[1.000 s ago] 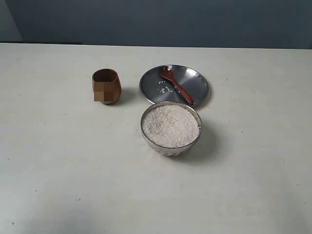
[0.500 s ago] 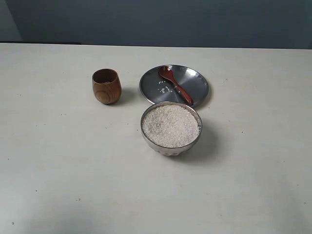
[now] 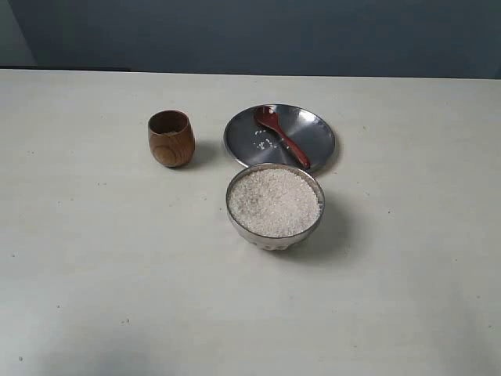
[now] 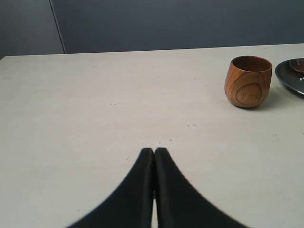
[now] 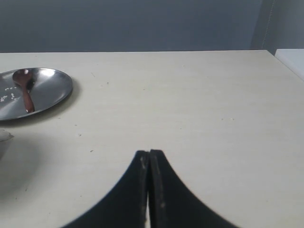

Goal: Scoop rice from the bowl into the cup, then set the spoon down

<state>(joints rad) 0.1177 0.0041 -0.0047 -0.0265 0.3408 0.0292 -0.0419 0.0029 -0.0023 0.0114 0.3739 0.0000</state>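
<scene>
A steel bowl [image 3: 313,223] heaped with white rice [image 3: 274,202] stands mid-table. Behind it, the dark reddish wooden spoon [image 3: 282,137] lies on a flat steel plate [image 3: 317,133], also seen as spoon [image 5: 24,90] on plate [image 5: 52,88] in the right wrist view. The brown wooden cup [image 3: 171,139] stands left of the plate; the left wrist view shows the cup [image 4: 248,81] far from my left gripper [image 4: 154,151]. That gripper is shut and holds nothing. My right gripper [image 5: 149,152] is shut too, empty, over bare table. Neither gripper appears in the exterior view.
A few loose rice grains [image 3: 264,143] lie on the plate. The pale table [image 3: 117,274] stretches wide around the dishes. A dark blue wall [image 3: 250,31] backs the table's far edge. The table's right edge [image 5: 287,59] shows in the right wrist view.
</scene>
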